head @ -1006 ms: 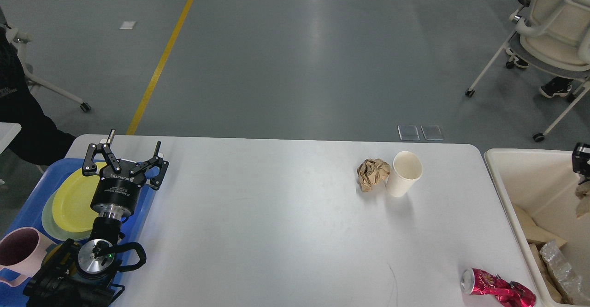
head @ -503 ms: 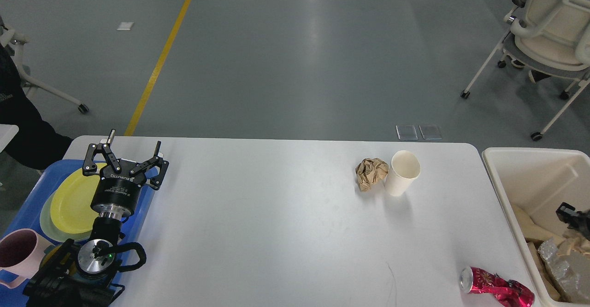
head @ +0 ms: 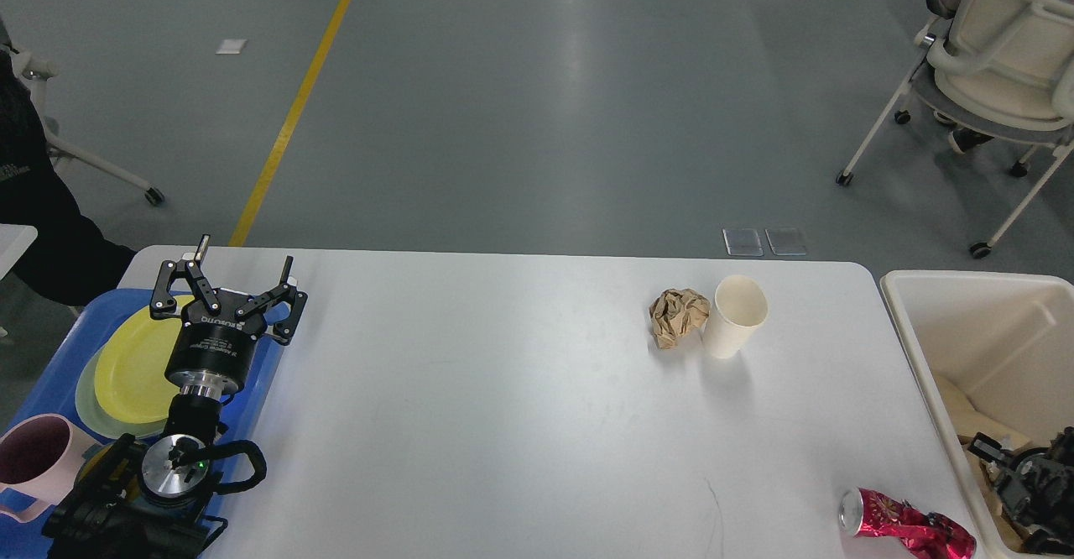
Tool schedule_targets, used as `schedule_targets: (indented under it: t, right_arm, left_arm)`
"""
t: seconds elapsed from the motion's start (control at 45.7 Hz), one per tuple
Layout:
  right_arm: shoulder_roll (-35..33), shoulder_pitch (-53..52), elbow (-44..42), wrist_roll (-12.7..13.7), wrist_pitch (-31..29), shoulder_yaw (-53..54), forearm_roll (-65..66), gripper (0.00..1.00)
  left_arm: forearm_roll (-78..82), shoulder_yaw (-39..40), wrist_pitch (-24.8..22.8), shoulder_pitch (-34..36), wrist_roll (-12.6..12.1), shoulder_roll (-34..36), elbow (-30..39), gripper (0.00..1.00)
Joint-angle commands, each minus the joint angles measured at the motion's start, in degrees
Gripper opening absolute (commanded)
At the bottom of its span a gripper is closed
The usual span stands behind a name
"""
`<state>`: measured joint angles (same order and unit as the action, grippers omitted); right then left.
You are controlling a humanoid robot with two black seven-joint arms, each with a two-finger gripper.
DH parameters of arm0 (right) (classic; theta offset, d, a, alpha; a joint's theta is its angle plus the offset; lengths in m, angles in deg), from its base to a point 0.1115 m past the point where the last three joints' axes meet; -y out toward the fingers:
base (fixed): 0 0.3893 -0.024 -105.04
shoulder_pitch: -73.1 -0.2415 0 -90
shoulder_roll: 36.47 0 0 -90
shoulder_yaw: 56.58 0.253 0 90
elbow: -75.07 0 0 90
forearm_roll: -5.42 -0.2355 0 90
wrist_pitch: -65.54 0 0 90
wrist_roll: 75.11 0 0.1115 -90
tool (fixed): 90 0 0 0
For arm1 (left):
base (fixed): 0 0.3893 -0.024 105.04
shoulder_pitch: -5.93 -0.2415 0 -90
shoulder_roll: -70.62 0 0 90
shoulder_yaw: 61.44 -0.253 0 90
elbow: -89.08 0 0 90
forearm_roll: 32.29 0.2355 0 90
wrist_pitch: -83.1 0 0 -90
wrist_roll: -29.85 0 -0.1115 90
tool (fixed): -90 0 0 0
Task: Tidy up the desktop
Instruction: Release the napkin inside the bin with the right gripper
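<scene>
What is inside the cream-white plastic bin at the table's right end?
Tan cardboard scraps lie inside the cream-white plastic bin. The right gripper, low inside, covers whatever is beneath it.

White desktop (head: pixel 503 408) fills lower frame. On it: crumpled brown paper (head: pixel 678 316) touching paper cup (head: pixel 736 316), right of centre; crushed red can (head: pixel 906 525), lower right.

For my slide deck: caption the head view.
Left hand open above a blue tray; crumpled paper, paper cup and crushed can remain on the desktop.
</scene>
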<state>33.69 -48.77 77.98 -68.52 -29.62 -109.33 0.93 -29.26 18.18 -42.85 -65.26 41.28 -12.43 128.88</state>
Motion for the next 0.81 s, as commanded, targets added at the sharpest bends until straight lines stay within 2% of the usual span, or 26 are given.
schedule_targets:
  t: [0.0, 0.022, 0.088, 0.109, 0.131, 0.263, 0.788]
  right_arm:
    - [0.3, 0.1, 0.4, 0.0, 0.0, -0.1, 0.1, 0.00]
    - [0.5, 0.1, 0.4, 0.0, 0.1, -0.1, 0.1, 0.13]
    - [0.5, 0.1, 0.2, -0.1, 0.8, -0.2, 0.0, 0.77]
    - [0.5, 0.1, 0.2, -0.2, 1.5, -0.2, 0.0, 0.91]
    - [0.6, 0.1, 0.3, -0.2, 2.4, -0.2, 0.0, 0.99]
    - [0.7, -0.1, 0.5, -0.3, 4.9, -0.3, 0.0, 1.00]
    - [-0.1, -2.1, 2.3, 0.0, 4.2, -0.1, 0.2, 1.00]
  left_arm:
    - [0.0, 0.0, 0.0, 0.0, -0.1, 0.0, 0.0, 0.96]
    - [0.0, 0.0, 0.0, 0.0, 0.0, 0.0, 0.0, 0.96]
    - [0.0, 0.0, 0.0, 0.0, 0.0, 0.0, 0.0, 0.96]
    - [0.0, 0.0, 0.0, 0.0, 0.0, 0.0, 0.0, 0.96]
    - [0.0, 0.0, 0.0, -0.1, 0.0, 0.0, 0.0, 0.96]
    - [0.0, 0.0, 0.0, 0.0, 0.0, 0.0, 0.0, 0.96]
    - [0.0, 0.0, 0.0, 0.0, -0.1, 0.0, 0.0, 0.96]
